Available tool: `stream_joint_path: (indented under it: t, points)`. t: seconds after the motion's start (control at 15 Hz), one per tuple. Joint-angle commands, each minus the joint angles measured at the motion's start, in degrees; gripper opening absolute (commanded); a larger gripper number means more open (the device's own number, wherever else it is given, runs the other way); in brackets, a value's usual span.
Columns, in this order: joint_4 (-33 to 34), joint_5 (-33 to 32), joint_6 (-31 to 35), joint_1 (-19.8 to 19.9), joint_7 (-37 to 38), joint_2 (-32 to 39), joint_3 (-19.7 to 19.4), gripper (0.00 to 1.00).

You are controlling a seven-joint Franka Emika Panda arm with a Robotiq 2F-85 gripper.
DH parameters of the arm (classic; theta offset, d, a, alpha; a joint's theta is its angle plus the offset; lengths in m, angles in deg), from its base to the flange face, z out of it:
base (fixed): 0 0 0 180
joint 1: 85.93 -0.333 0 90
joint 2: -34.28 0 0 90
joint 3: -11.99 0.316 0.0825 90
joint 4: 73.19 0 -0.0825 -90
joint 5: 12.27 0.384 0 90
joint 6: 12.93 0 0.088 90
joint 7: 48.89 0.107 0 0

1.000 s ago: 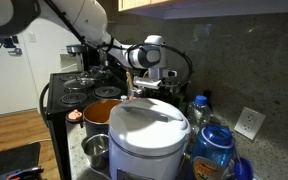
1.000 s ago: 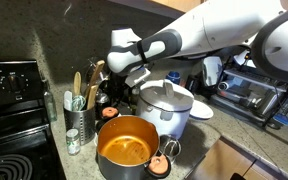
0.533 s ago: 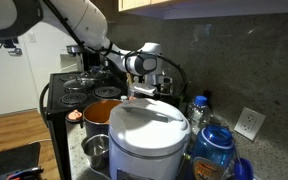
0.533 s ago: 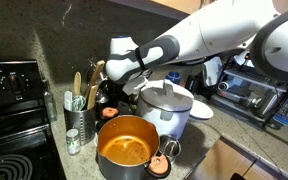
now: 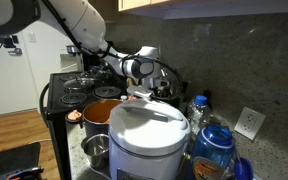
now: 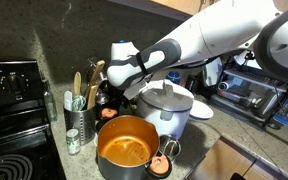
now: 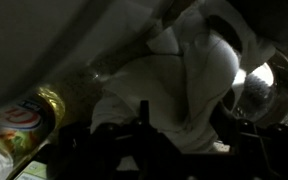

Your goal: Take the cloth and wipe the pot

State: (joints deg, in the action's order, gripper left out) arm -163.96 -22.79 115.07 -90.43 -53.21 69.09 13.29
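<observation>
Landmark is the big white rice cooker (image 6: 169, 108). The orange-red pot (image 6: 124, 150) sits on the surface just in front of it, close against its side, with nothing inside. Beside the cooker, toward the back wall, a crumpled white cloth (image 7: 184, 85) fills the wrist view. The gripper (image 6: 118, 94) hangs right over that cloth, but I can't tell whether it has bitten. From the gripper, the pot lies forward and lower, away from the wall.
</observation>
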Motion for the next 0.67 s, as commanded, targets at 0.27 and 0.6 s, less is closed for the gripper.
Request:
stream_joint_path:
  t: [0.27,0.6]
  points:
    - [-5.3,-1.1,1.3,-0.3,1.6,-4.3,-1.2,0.03]
    - [-5.9,-0.8,0.7,-0.1,1.6,-5.7,-1.4,0.01]
